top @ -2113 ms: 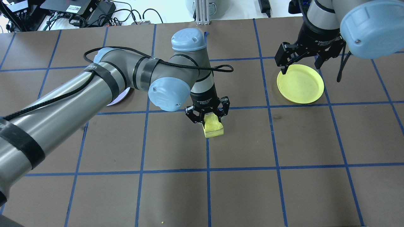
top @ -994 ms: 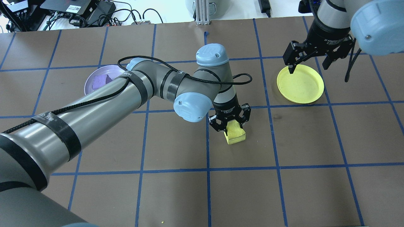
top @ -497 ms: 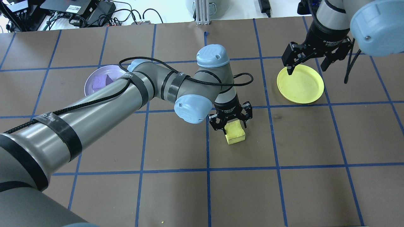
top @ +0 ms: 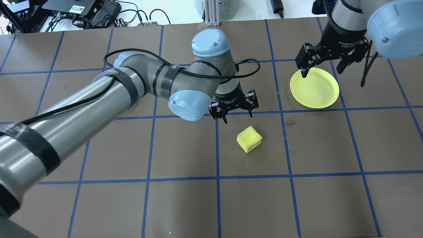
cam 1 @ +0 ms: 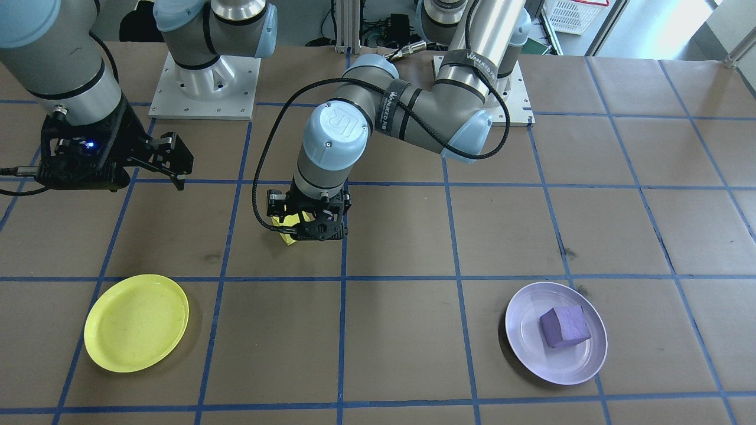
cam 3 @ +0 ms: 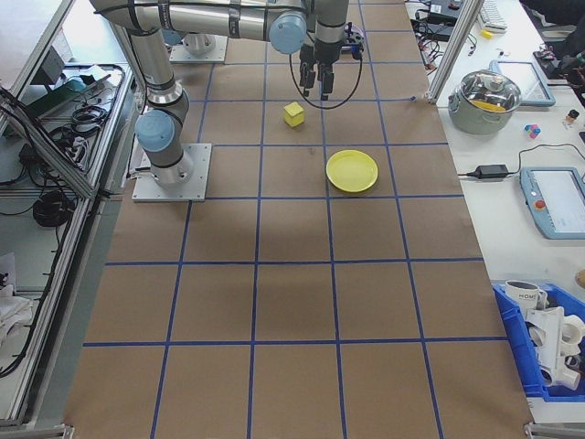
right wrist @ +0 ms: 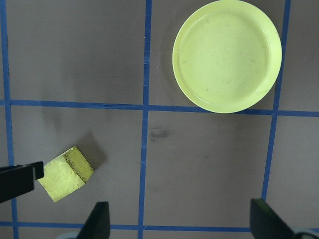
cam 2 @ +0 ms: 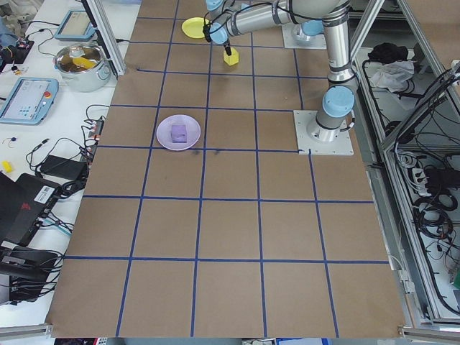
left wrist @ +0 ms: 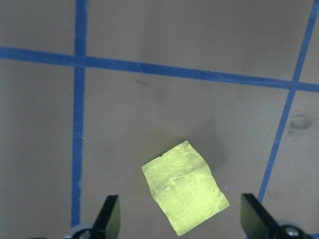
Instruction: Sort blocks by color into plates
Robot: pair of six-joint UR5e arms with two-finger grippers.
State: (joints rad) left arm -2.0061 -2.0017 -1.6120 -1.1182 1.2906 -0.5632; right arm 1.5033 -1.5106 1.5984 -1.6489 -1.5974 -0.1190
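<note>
The yellow block (top: 249, 143) sits alone on the brown table (top: 330, 198) with bare room all around it, and the yellow plate (top: 314, 88) lies well apart from it, near the far edge. A moment ago the left gripper (top: 234, 112) was right over the block, but now it has lifted and pulled away with its fingers spread wide, and the right gripper (top: 322, 71) still hangs spread wide and empty over the yellow plate's rim. There are two blocks and two plates, and the purple block (cam 1: 565, 327) lies in the lavender plate (cam 1: 522, 342).
</note>
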